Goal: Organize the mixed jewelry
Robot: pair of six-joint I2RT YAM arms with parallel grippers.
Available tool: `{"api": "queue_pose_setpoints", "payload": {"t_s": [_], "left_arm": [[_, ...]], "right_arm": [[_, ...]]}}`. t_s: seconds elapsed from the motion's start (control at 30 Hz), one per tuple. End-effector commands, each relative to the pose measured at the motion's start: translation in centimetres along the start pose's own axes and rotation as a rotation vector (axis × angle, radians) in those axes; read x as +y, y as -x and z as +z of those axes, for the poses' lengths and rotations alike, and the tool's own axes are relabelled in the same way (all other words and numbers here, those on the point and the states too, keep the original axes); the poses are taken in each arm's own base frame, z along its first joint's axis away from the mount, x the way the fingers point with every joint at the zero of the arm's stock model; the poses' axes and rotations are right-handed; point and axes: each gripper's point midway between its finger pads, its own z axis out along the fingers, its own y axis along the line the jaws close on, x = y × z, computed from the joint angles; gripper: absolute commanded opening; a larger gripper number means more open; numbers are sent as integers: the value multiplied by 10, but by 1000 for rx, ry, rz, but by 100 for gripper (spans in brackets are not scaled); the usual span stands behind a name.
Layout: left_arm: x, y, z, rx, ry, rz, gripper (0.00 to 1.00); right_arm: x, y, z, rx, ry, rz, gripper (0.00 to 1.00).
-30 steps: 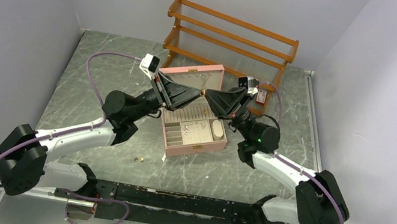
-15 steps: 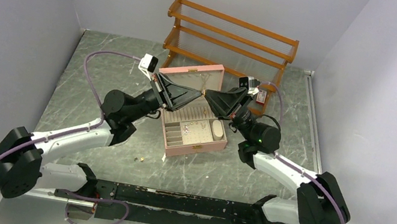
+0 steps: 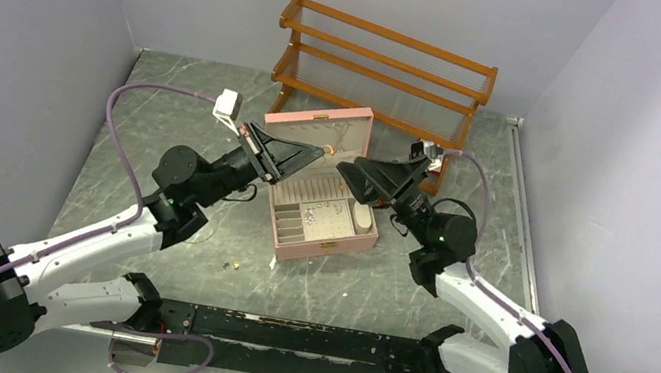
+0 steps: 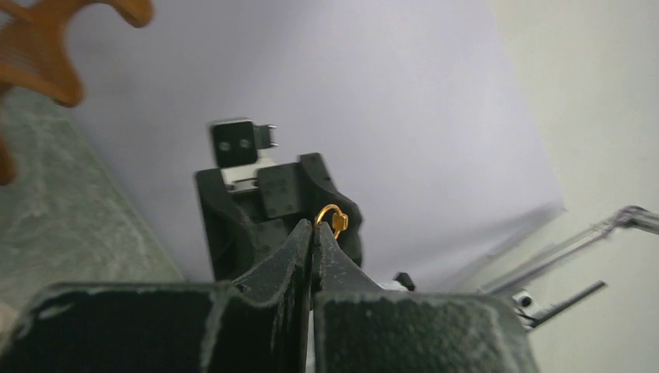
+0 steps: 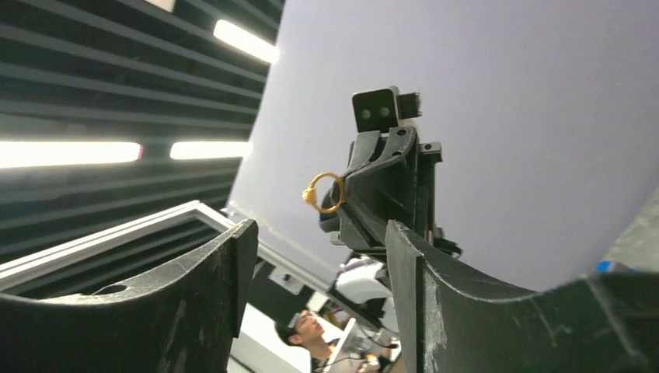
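Observation:
A tiny gold ring (image 4: 332, 220) with a small square setting is pinched at the tips of my left gripper (image 4: 313, 228), which is shut on it. From the right wrist view the same ring (image 5: 325, 193) sticks out of the left gripper (image 5: 381, 186), just beyond my right gripper (image 5: 319, 233), whose jaws stand wide open and empty. Both grippers hover tip to tip above the open pink box (image 3: 329, 243): the left gripper (image 3: 318, 153) and the right gripper (image 3: 343, 166) are a small gap apart. Silvery jewelry bits (image 3: 313, 212) lie in the box's tray.
A wooden rack (image 3: 382, 63) stands behind the box against the back wall. The box's lid (image 3: 316, 127) stands upright under the left fingers. One small gold piece (image 3: 235, 265) lies on the marbled table in front of the box. Walls close in left and right.
The right gripper has opened and let go of the ring. The left gripper has closed on it. The two tips, touching a second ago, have drawn slightly apart and the left arm has swung back.

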Motion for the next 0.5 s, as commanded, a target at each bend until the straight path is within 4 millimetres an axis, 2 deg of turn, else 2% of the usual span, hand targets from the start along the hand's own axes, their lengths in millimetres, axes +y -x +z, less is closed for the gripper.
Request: {"api": "queue_pose_setpoints", "payload": {"t_s": [0.0,0.03,0.07,0.1,0.2,0.3,0.47], "left_arm": [[27,9,1,-30,176,108,5],[33,8,0,-21,210,117,5],[40,6,-1,-7,246,127,5],[44,6,-1,4,263,138,5],[52,2,-1,35,307,149,5],[54,0,0,42,303,151,5],[58,-1,0,45,315,155,5]], "right_arm": [[-15,1,-4,10,-137,-139,67],[-17,2,-2,21,-180,-205,68],[-31,5,-2,28,-276,-256,70],[-35,10,-1,34,-345,-333,72],[-38,24,0,32,-467,-488,74],[-43,33,4,44,-534,-558,74],[-53,33,9,88,-545,-571,69]]}}
